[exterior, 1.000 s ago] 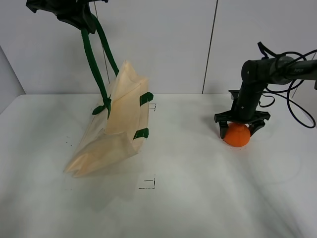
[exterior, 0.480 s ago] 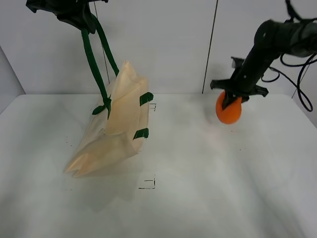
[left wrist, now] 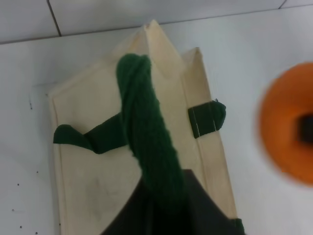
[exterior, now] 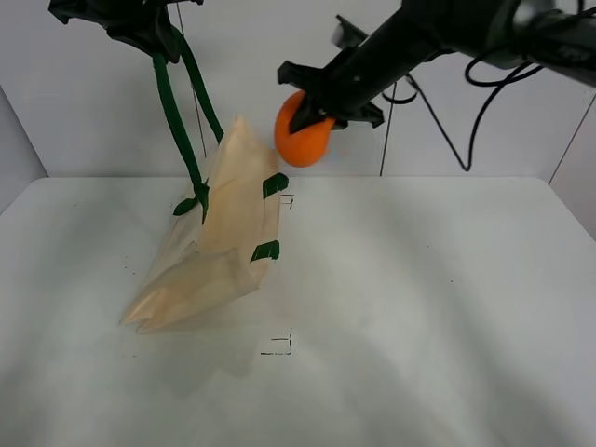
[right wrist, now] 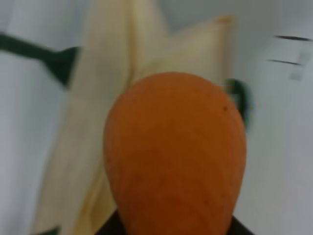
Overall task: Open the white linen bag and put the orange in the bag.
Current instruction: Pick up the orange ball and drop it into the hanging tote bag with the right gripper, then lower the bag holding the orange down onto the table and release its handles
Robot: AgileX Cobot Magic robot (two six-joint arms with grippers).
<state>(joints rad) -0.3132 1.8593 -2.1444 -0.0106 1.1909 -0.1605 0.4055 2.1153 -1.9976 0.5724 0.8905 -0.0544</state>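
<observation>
The white linen bag (exterior: pixel 219 251) hangs by one dark green strap handle (exterior: pixel 177 112), its bottom resting on the table. My left gripper (exterior: pixel 140 28) is high at the upper left, shut on that handle (left wrist: pixel 146 147). My right gripper (exterior: pixel 321 102) is shut on the orange (exterior: pixel 303 142) and holds it in the air just right of the bag's top edge. The orange (right wrist: pixel 176 152) fills the right wrist view, with the bag (right wrist: pixel 117 88) behind it. It also shows blurred in the left wrist view (left wrist: pixel 288 132), beside the bag (left wrist: pixel 98 186).
The white table (exterior: pixel 419 307) carries small black corner marks (exterior: pixel 277 346) in front of the bag and one more (exterior: pixel 288 199) behind it. A grey wall with a dark seam (exterior: pixel 396 88) stands behind. Black cables (exterior: pixel 466 93) hang from the right arm.
My right gripper has lifted the orange off the table at the right and carried it up and left, to beside the bag's top. The left gripper and bag have not moved.
</observation>
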